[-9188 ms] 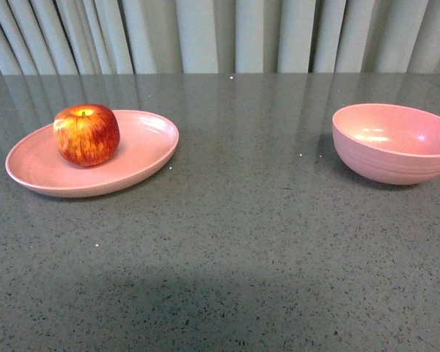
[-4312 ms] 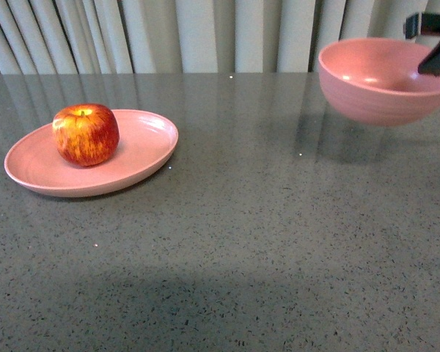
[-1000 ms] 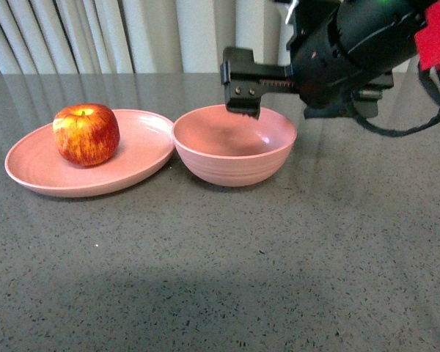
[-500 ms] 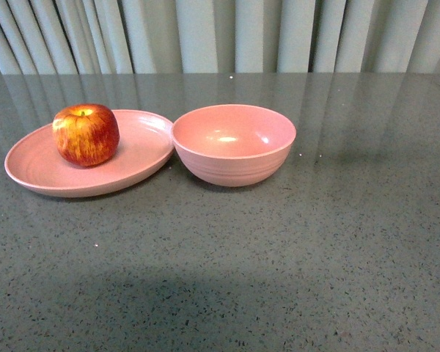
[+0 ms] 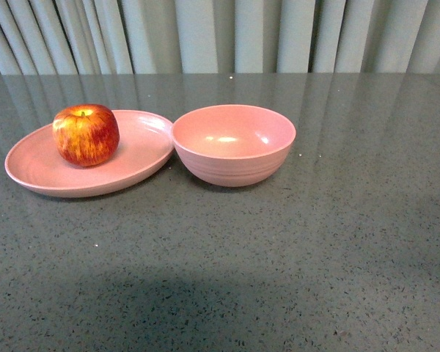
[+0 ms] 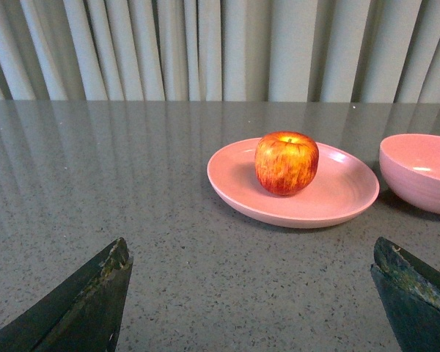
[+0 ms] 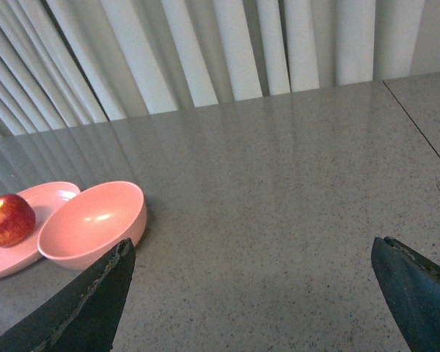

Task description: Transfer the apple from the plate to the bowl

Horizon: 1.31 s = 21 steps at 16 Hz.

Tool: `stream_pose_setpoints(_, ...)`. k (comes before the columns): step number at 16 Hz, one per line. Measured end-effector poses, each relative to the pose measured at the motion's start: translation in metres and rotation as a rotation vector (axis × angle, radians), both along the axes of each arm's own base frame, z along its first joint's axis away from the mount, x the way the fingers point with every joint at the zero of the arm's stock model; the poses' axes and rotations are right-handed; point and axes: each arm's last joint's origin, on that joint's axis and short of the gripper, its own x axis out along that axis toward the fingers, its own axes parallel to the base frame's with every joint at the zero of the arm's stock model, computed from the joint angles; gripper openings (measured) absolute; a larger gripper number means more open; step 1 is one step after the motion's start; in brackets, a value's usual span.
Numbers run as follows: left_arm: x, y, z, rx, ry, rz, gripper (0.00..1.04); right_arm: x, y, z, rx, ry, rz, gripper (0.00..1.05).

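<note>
Nearest the robot, the left gripper (image 6: 249,253) and right gripper (image 7: 253,249) hang above the table (image 5: 279,279) with fingers spread wide and empty, the right arm having just left the front view. Farther out, the bowl (image 5: 233,165), earlier far to the right, now sits just beside the plate (image 5: 37,172), so I judge only a short carry remains. The apple (image 5: 86,134) rests near the plate's middle, upright with its stem up and, being round, no marked long axis.
</note>
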Motion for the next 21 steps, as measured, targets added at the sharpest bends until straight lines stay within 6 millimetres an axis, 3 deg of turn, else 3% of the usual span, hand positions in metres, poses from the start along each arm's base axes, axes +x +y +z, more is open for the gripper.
stream_pose_setpoints(3,0.000,0.000,0.000,0.000,0.000,0.000,0.98,-0.013,-0.006,-0.011,0.012,0.017,-0.008,0.98)
stream_pose_setpoints(4,0.000,0.000,0.000,0.000,0.000,0.000,0.98,-0.014,-0.004,-0.014,-0.035,-0.071,-0.078,0.91)
stream_pose_setpoints(5,0.000,0.000,0.000,0.000,0.000,0.000,0.98,-0.020,0.004,-0.024,-0.103,-0.122,-0.120,0.78)
stream_pose_setpoints(8,0.000,0.000,0.000,0.000,0.000,0.000,0.98,-0.031,0.001,-0.048,-0.175,-0.114,-0.191,0.42)
stream_pose_setpoints(11,0.000,0.000,0.000,0.000,0.000,0.000,0.98,-0.038,0.001,-0.059,-0.183,-0.125,-0.192,0.05)
stream_pose_setpoints(21,0.000,0.000,0.000,0.000,0.000,0.000,0.98,-0.051,0.001,-0.083,-0.191,-0.135,-0.192,0.02)
